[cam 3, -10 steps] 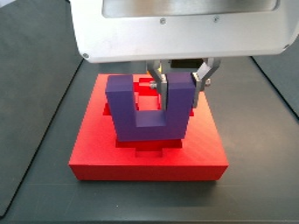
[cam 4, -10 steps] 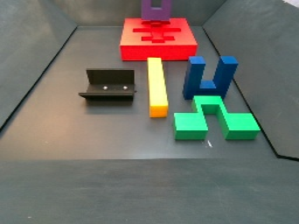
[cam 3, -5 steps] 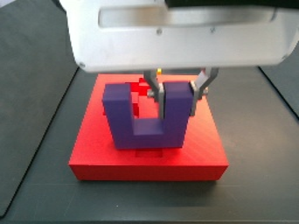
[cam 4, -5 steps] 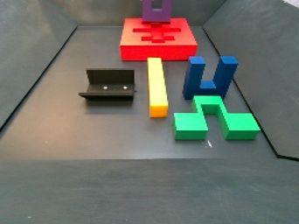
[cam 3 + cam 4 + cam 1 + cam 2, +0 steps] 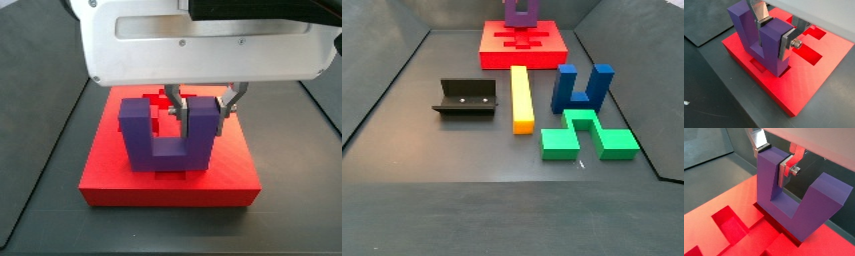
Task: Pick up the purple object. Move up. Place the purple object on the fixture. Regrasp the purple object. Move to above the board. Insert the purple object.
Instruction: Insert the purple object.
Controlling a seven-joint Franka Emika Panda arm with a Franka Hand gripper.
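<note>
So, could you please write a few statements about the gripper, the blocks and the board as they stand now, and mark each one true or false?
1. The gripper holds one prong of the purple object, jaws shut on it. True.
2. The purple object stands upright on the board, prongs pointing up. True.
3. The fixture holds the purple object. False: the fixture is empty and stands on the floor, apart from the board.
4. The yellow bar lies on top of the board. False: it lies on the floor in front of the board.
5. The blue U-shaped block stands beside the yellow bar. True.
</note>
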